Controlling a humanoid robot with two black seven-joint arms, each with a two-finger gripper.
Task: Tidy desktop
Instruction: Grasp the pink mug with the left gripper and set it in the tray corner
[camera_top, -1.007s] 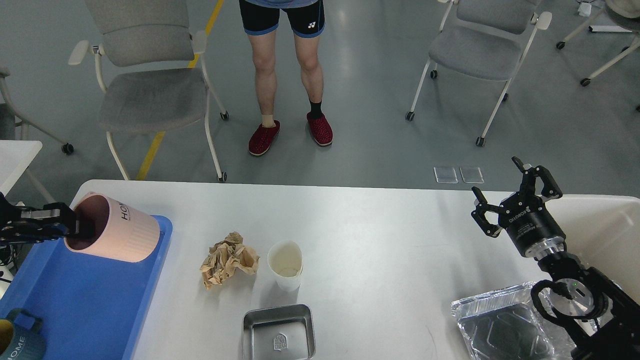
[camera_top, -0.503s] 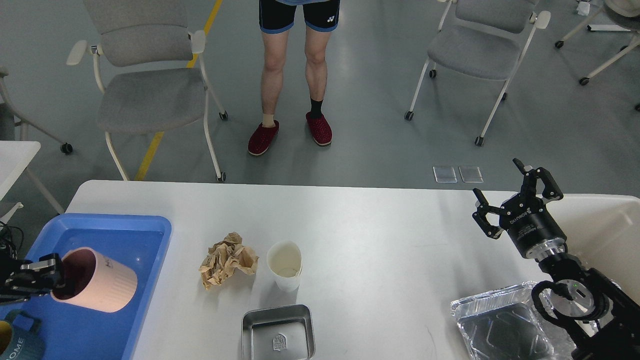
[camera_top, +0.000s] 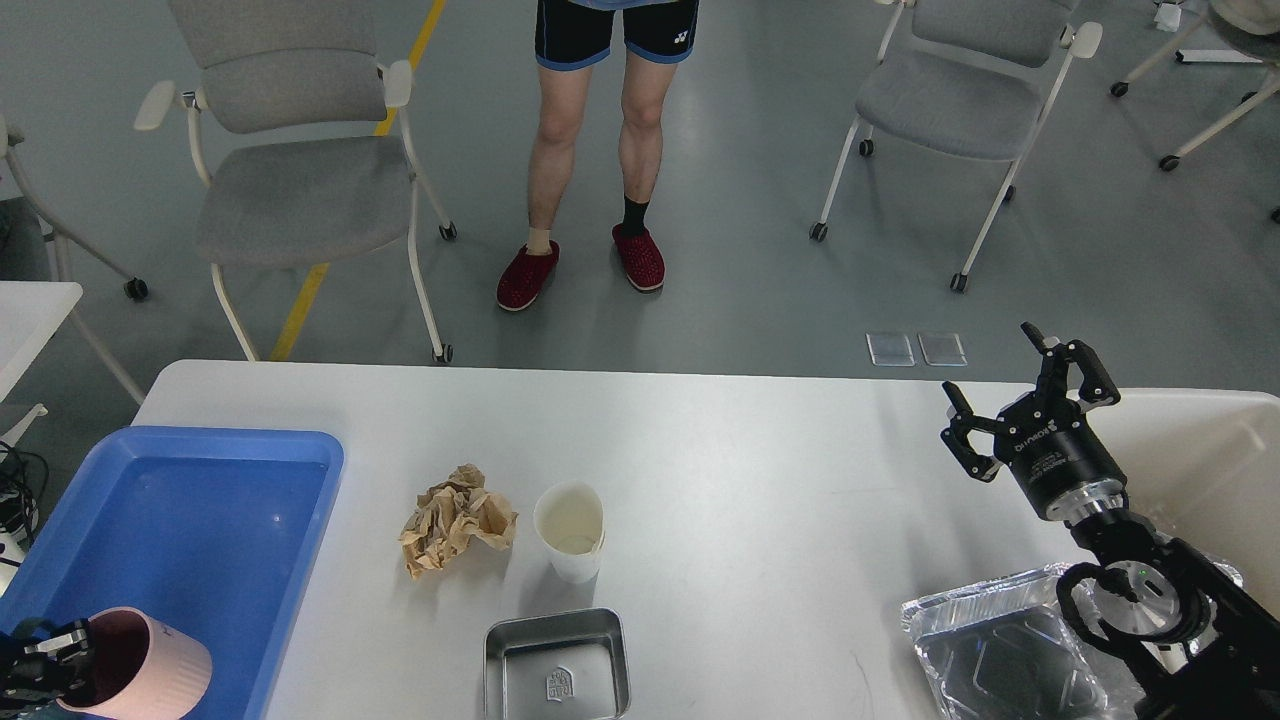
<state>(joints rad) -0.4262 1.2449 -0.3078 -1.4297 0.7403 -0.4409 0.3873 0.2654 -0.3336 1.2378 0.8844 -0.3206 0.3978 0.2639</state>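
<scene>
- Lowering a pink mug into the near-left corner of the blue tray; left gripper clamped on the mug rim, one finger inside it, mug tilted on its side.
- Step in hand, judged: placing the mug in the tray. Whether the mug touches the tray floor can't be told; it is cut off by the frame edge.
- Right gripper hovers over the far-right of the desktop, fingers apart, holding nothing.
- Desktop spans the whole near scene; tray at its left, cream bin at its right.
- Left on the desktop: crumpled brown paper, white paper cup just beside it, steel tray near, foil tray near-right.
- Next likely: set the mug upright, release, then go for the paper or the cup.
</scene>
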